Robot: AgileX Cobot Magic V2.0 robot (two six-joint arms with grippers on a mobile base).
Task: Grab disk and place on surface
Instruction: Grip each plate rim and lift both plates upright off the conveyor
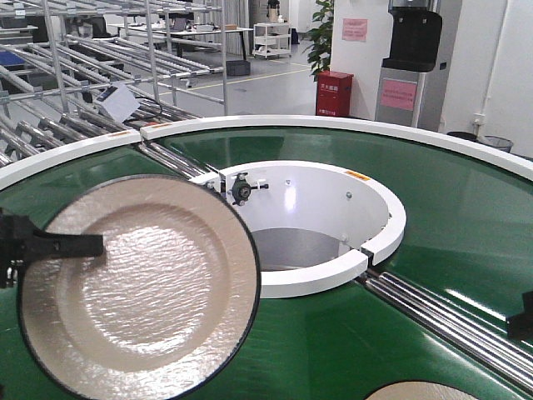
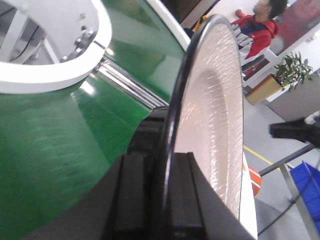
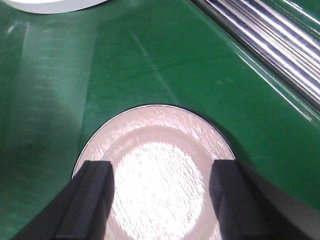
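The green ring-shaped conveyor belt (image 1: 466, 217) fills the scene, curving round the white curved inner guard (image 1: 333, 283). Left of that guard and nearer the robot, the beige round textured disk with a black rim (image 1: 141, 292) appears raised clear of the belt. It is tilted so that its face shows to the front camera.

The left tool (image 2: 157, 197) is clamped on the disk's rim at the edge farthest from the guard, one finger on each face. The wrist view shows the disk edge-on, running straight out from the tool.

A second beige disk (image 3: 155, 170) lies flat on the belt to the near right of the guard, on the near side of the steel rollers (image 1: 450, 321). The right tool (image 3: 160, 200) hangs over it, spread wide with a finger on either side, gripping nothing.

The dark taped counter shows in no view, so its bearing from the held disk cannot be stated.

Judgement: the left arm has the grab done. Placing depends on swinging the disk away from the guard and levelling its face before release.
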